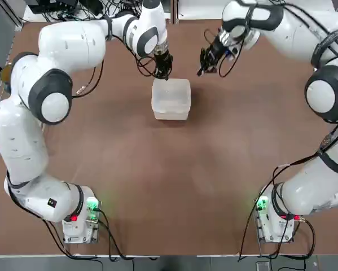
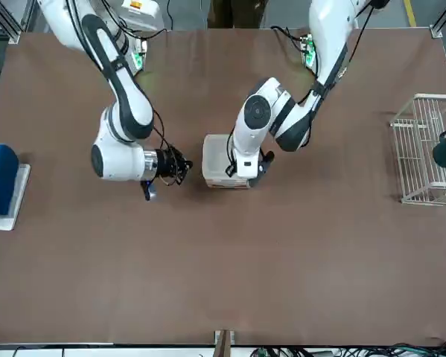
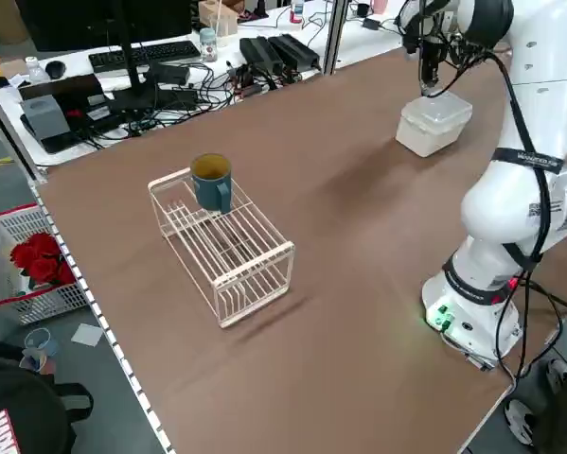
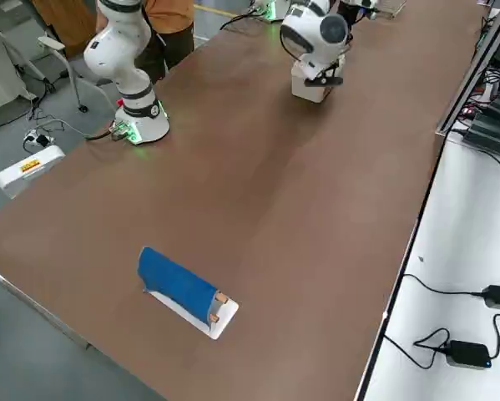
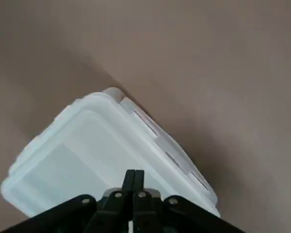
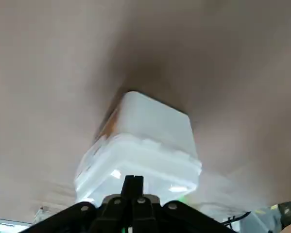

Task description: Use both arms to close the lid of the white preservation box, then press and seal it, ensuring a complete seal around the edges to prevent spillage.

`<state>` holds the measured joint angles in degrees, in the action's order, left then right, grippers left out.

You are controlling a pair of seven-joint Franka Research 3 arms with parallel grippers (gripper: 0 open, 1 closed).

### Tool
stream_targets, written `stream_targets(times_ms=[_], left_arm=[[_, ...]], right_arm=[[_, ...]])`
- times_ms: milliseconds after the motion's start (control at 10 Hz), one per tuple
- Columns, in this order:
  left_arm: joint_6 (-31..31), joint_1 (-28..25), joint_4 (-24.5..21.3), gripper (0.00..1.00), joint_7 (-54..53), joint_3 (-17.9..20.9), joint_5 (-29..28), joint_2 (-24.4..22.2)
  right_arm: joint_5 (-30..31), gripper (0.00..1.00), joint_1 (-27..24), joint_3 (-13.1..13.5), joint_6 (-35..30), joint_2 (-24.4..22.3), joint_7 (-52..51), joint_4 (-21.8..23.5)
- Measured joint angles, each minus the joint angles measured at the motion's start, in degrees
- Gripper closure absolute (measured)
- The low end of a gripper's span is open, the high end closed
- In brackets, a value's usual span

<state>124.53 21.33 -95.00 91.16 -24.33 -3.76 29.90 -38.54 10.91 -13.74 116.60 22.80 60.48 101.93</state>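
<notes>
The brown table (image 1: 174,186) carries everything, with the 2 white arms based along its near edge and reaching toward the far middle. The left arm (image 1: 27,130) bends across to the box, and the right arm (image 1: 321,96) curls in from the other side.

On the robot's far left stands a wire basket (image 3: 231,248) with a teal mug (image 3: 211,180) resting at one end of it. On the robot's far right lies a blue object on a white base (image 4: 181,286), well apart from the box.

The white preservation box (image 1: 171,99) sits on the table in the far middle, between the 2 end effectors. The lid (image 5: 82,145) lies flat on top of it, covering the base, and the edges (image 5: 155,141) show a ridged latch tab along one side in the left wrist view.

The left end effector (image 1: 163,70) hangs above the far rim of the box, pointing down, with its fingertips (image 5: 134,178) clenched together just over the lid. Whether they touch the lid cannot be told.

The right end effector (image 1: 205,62) is held off the box's right far corner, near it but apart, tilted toward the table. In its wrist view the fingertips (image 6: 132,183) are pressed together with nothing between them, aimed at the box.
</notes>
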Motion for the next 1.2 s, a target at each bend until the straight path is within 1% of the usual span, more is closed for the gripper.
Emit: stream_targets(times_ms=[100,200,300,500,700,800,900,1100,1200], left_arm=[[-0.3,-1.5,-2.0,0.99,0.0,-1.7,0.0,-1.2],[-0.3,-2.2,-4.1,0.99,-0.1,-2.6,0.0,-2.1],[-0.3,-2.7,-6.2,0.99,-0.4,-2.7,0.0,-3.0],[-0.3,-5.8,-10.5,0.99,-2.7,-3.7,0.0,-5.9],[-0.3,-10.4,-13.5,0.99,-3.7,-6.5,0.0,-8.3],[-0.3,-11.7,-14.3,0.99,-3.8,-7.6,0.0,-8.7],[-0.3,-11.9,-14.8,0.99,-3.8,-7.9,0.0,-8.8],[0.3,-11.9,-15.4,0.99,-3.8,-8.0,0.0,-8.8],[0.8,-11.9,-15.7,0.99,-3.8,-8.1,0.0,-8.8]], right_arm=[[3.2,0.99,0.1,0.0,-3.4,1.4,1.2,-6.0],[5.1,0.99,0.3,-0.1,-5.3,4.4,1.5,-12.0],[6.7,0.99,1.0,-0.3,-5.5,8.2,0.8,-17.2],[10.5,0.99,3.1,-0.5,-5.0,16.4,-4.0,-27.2],[13.0,0.99,5.5,-0.6,-5.0,23.9,-11.8,-35.8],[15.1,0.99,6.9,-0.6,-5.1,26.8,-13.7,-38.7],[17.5,0.99,8.1,-0.7,-6.3,28.6,-15.2,-40.4],[21.4,0.99,9.5,-0.7,-11.9,29.5,-17.4,-41.8],[21.8,0.99,9.6,-0.7,-13.2,29.5,-18.8,-42.3]])
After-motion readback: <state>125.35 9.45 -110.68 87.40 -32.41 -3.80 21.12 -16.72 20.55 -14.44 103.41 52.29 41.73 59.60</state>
